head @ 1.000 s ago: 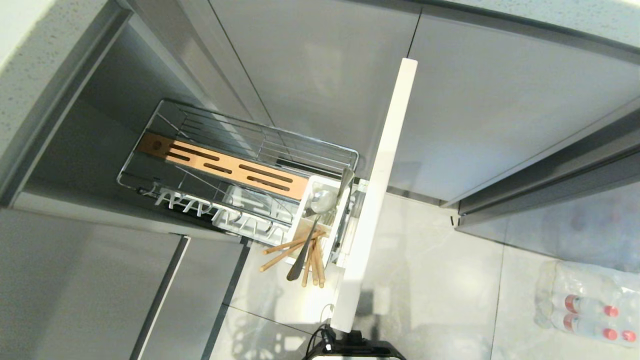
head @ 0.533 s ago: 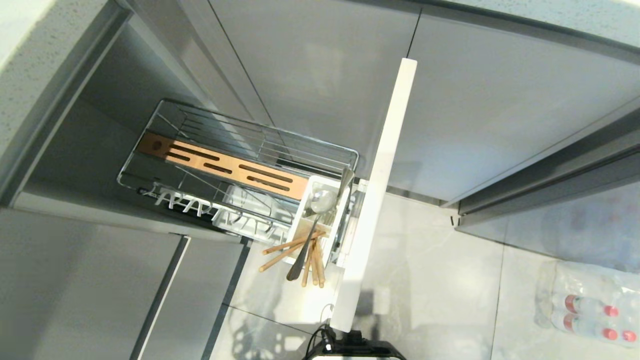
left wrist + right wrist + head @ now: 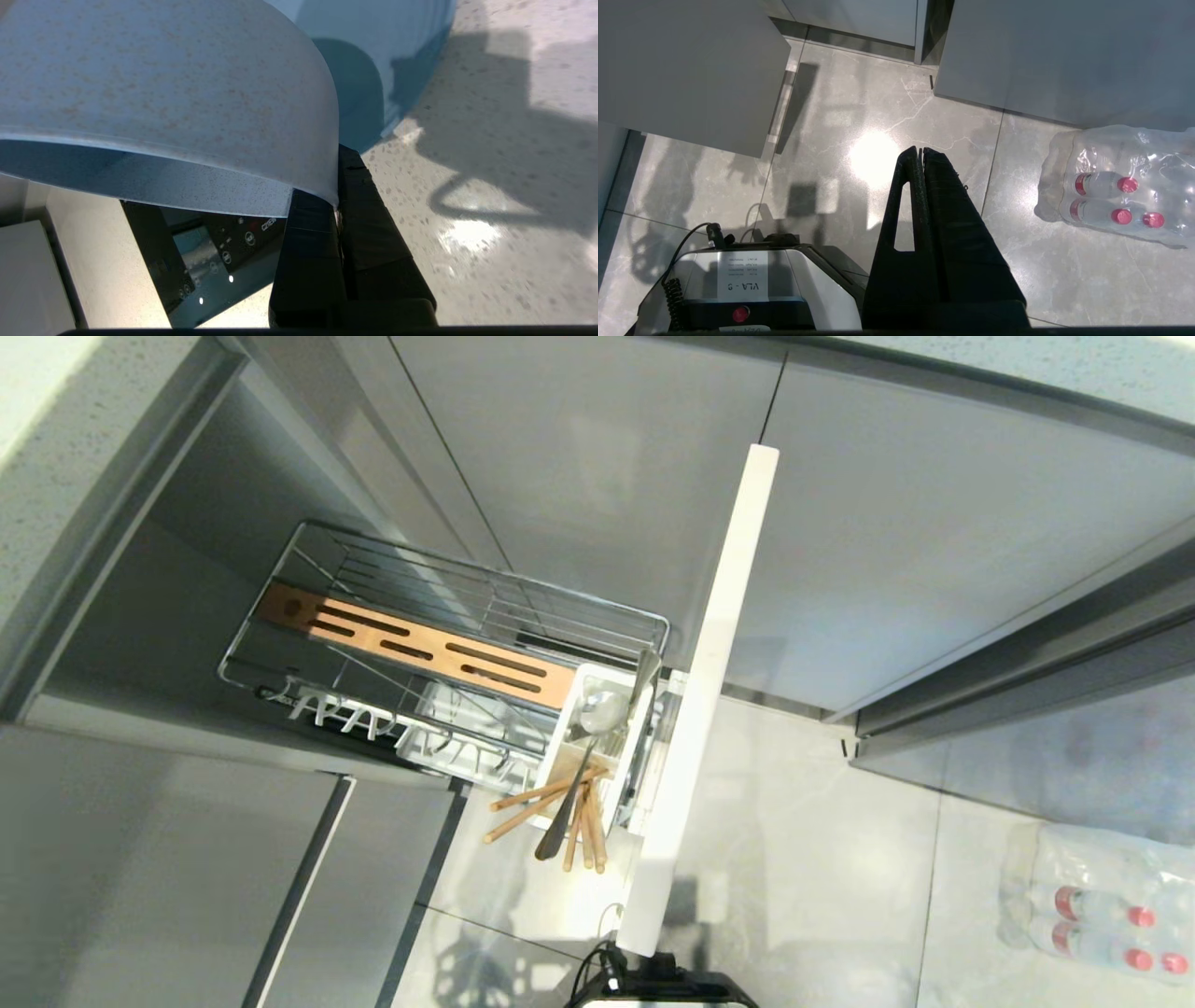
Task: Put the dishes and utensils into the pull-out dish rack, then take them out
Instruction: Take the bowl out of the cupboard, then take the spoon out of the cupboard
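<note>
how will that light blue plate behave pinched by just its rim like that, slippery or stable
The light-blue plate looks rigid, so it probably won't flex. The left gripper pinches only a narrow bit of rim, so the wide body may tend to swing or pivot. Its matte, speckled surface probably offers some grip, but it could chip if dropped on the stone counter.

Bright, uneven lighting overhead. Glare patch on glossy floor tiles (image 3: 873, 158); speckled countertop (image 3: 490, 154) carries hard dark shadows. Head view bows straight edges near corners. Close-up plate (image 3: 163, 84) soft.
</note>
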